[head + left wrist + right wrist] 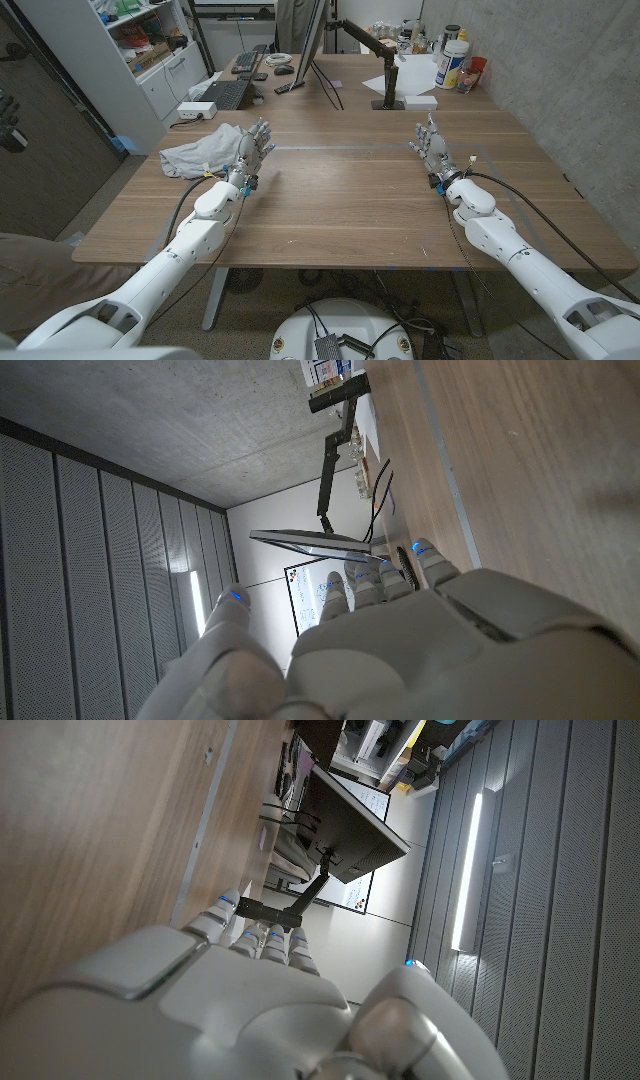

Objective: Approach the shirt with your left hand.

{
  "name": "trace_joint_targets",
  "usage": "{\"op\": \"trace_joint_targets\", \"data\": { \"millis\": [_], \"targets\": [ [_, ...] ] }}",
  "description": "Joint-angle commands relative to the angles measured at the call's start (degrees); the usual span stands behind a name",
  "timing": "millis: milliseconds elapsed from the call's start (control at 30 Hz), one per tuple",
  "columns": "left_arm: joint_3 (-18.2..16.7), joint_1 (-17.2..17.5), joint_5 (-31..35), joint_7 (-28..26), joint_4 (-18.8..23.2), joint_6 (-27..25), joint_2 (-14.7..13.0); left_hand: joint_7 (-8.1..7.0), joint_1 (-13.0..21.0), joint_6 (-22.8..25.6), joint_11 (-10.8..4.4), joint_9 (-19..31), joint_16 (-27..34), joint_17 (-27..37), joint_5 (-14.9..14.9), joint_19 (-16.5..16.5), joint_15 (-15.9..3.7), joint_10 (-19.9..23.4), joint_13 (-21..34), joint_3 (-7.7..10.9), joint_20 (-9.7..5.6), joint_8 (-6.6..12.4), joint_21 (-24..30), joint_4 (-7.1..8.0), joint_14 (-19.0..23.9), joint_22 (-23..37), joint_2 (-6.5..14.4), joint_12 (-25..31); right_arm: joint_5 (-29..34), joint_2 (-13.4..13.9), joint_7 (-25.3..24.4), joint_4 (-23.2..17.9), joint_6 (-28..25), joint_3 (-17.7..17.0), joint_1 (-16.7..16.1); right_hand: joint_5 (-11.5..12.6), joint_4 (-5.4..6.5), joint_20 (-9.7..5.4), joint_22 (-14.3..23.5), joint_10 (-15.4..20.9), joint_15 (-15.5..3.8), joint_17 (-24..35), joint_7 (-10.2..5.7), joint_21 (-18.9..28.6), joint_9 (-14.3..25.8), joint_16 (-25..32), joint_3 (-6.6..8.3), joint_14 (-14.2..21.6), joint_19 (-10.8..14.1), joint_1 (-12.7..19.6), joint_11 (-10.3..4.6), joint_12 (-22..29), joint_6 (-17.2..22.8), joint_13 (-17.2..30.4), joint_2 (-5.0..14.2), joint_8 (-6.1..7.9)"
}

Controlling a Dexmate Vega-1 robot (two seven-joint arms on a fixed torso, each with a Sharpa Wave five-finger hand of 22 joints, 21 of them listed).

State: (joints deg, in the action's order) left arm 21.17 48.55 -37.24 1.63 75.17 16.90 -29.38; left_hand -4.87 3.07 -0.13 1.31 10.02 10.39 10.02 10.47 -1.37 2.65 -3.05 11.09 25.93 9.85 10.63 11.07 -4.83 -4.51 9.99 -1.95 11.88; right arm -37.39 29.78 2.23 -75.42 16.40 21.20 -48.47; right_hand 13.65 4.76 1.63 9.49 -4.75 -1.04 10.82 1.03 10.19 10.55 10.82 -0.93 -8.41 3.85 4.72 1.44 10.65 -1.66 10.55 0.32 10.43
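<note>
Closest to the camera are the two white arms coming in from the bottom corners, cables running along them. The left hand is up over the wooden table, fingers a bit apart and reaching away from the robot, nothing in them. Right next to it, on its outer side, is the shirt, a crumpled light grey heap near the table's left edge. The fingertips are well above the table, past the cloth and not touching it. In the left wrist view you get the back of that hand with the fingers side by side, slightly apart.

The right hand is well apart from all that, over on the right side of the table, also holding nothing, fingers loosely spread and pointing away. The right wrist view shows its back with the fingers close together in a row.

Further back there's a monitor on a stand, a black keyboard at the far left end, a black arm mount, plus a white jar and some small stuff in the far right corner
</note>
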Motion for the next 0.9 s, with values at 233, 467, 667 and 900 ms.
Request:
{"op": "trace_joint_targets", "data": {
  "millis": [233, 467, 667, 900],
  "targets": [
    [-0.3, 0.6, -0.1, 0.1, 0.9, 0.1, -0.4, -0.48, 0.8, 0.1, -0.03, 0.3, 0.2, 0.3, 0.2, 0.0, 0.02, -0.6, 0.2, 0.44, 0.46, 0.33, 0.3, -0.12, -0.6, 0.1, 0.2, 0.4, -0.2, 0.5, 0.1, -1.4, -0.8, 0.1, -0.5, 0.2, 0.41, 0.08, 0.1, -0.3, 0.06, 0.2, 0.10, 0.3, 0.2, 0.3, -0.03, -0.4, 0.4, 0.6, -0.01, 0.4, -0.4, 0.2, 0.13, 0.48],
    [-0.3, 0.6, -0.1, 0.2, 0.8, 0.2, -0.4, -0.47, 0.8, 0.1, -0.11, 0.3, 0.2, 0.3, 0.2, 0.0, 0.10, -0.6, 0.2, 0.44, 0.48, 0.31, 0.3, -0.18, -0.7, 0.1, 0.3, 0.4, -0.1, 0.5, 0.0, -1.4, -0.7, 0.0, -0.5, 0.2, 0.39, 0.12, 0.1, -0.3, 0.07, 0.2, 0.10, 0.3, 0.2, 0.3, -0.04, -0.4, 0.3, 0.6, -0.04, 0.4, -0.4, 0.2, 0.20, 0.50],
    [-0.8, 0.7, -1.8, 1.3, 0.7, 0.7, 0.3, -0.43, 0.9, 0.2, 0.11, 0.3, 0.2, 0.3, 0.2, 0.0, -0.01, -0.6, 0.2, 0.43, 0.45, 0.33, 0.2, -0.21, -0.8, 0.1, 0.3, 0.4, 0.0, 0.7, -0.1, -1.6, -0.8, 0.0, -0.4, 0.2, 0.38, 0.11, 0.1, -0.3, 0.06, 0.2, 0.11, 0.3, 0.2, 0.3, -0.04, -0.5, 0.3, 0.6, -0.05, 0.4, -0.4, 0.2, 0.25, 0.51],
    [-1.8, 1.9, -3.0, 1.3, 2.8, 1.3, 0.1, -0.38, 0.9, 0.3, 0.18, 0.3, 0.1, 0.3, 0.1, 0.0, 0.03, -0.7, 0.2, 0.41, 0.46, 0.33, 0.2, -0.25, -1.0, 0.1, 0.3, 0.3, 0.2, 1.0, 0.1, -1.8, -1.1, 0.1, -0.3, 0.2, 0.35, 0.22, 0.1, -0.2, 0.20, 0.2, 0.48, 0.3, 0.2, 0.3, -0.06, -0.5, 0.2, 0.6, 0.09, 0.5, -0.2, 0.2, 0.30, 0.64]
  ]
}}
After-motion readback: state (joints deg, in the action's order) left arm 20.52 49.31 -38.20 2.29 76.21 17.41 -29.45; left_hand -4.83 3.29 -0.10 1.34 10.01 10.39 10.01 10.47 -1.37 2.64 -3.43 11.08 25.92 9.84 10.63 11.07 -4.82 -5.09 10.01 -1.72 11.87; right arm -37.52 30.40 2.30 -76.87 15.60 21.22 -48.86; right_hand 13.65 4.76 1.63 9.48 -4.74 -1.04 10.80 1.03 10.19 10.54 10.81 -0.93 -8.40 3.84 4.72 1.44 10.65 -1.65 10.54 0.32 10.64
